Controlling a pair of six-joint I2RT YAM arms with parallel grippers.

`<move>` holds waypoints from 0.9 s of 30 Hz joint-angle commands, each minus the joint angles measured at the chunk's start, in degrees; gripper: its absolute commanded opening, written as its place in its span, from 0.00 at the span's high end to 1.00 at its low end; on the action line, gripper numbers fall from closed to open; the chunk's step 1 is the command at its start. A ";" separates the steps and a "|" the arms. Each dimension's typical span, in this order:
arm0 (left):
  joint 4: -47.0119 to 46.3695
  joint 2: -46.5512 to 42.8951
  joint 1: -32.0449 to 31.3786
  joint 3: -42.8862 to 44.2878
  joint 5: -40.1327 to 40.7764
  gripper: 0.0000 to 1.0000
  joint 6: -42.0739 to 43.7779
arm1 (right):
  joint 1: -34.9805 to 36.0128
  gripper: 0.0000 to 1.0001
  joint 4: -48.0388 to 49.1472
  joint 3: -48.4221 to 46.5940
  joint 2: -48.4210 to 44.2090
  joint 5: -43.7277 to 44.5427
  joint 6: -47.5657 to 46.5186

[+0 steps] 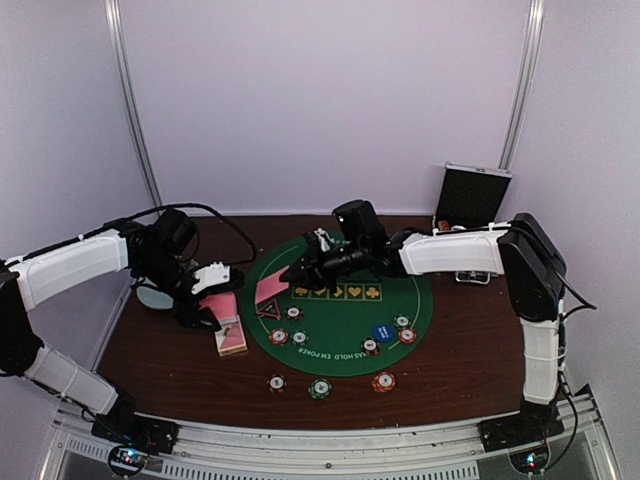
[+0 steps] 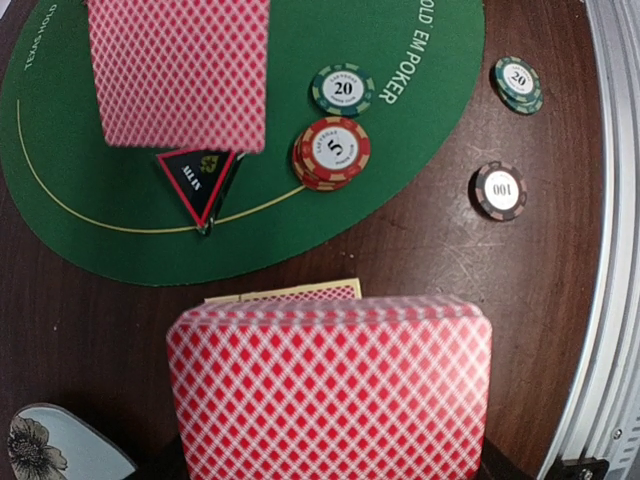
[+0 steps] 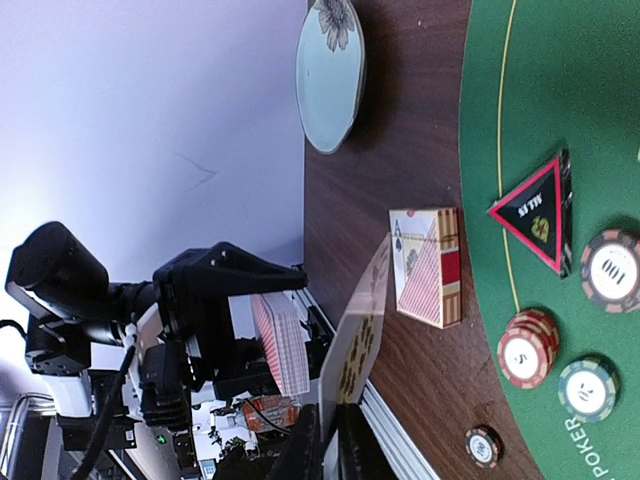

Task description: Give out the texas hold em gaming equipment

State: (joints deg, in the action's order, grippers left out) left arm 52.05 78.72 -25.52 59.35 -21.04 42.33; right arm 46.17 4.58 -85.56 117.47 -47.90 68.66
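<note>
Right gripper (image 1: 291, 277) pinches one card (image 1: 270, 291); we see the left gripper (image 1: 211, 311), clamping the deck (image 2: 330, 390), at its nine o'clock.

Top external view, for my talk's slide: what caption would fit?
Poker setup: left gripper holds the deck, right gripper a single card over the green mat.

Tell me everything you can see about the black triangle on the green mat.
The black triangle is a thick slab with a red border, white lettering and a gold emblem; its sides are black. It lies flat on the green mat near its left edge, one corner reaching the yellow line. A stack of red chips sits beside it, apart. A card in the right gripper hangs over it, hiding one edge in the left wrist view.
</note>
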 commanded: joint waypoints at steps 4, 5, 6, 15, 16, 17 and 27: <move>1.10 -1.64 0.38 -0.04 0.24 0.72 -0.08 | -2.32 0.90 -10.84 -13.81 10.00 -0.85 -6.97; 1.28 -1.59 0.38 -0.03 0.13 0.72 -0.12 | -2.32 0.90 -13.24 -16.82 11.90 -0.61 -8.13; 1.42 -1.70 0.43 -0.03 -0.05 0.72 -0.13 | -2.36 0.90 -15.07 -19.49 13.94 -0.35 -9.01; 1.92 -1.88 0.38 0.40 -1.36 0.72 -0.44 | -2.66 0.91 -22.50 -39.25 29.27 0.74 -10.66; 2.17 -1.80 0.38 0.53 -1.52 0.73 -0.49 | -2.71 0.91 -22.50 -40.71 30.43 0.78 -10.32; 2.24 -1.81 0.38 0.57 -1.61 0.73 -0.55 | -2.75 0.91 -22.49 -41.80 31.57 0.76 -10.14; 2.53 -1.50 0.38 0.98 -2.45 0.73 -0.67 | -3.93 0.88 -20.80 -43.91 34.99 2.52 -10.48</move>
State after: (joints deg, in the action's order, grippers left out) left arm 54.76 78.19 -25.50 59.35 -21.43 42.22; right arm 43.22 -16.97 -127.63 151.65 -47.07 59.20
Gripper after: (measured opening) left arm 0.681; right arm 0.102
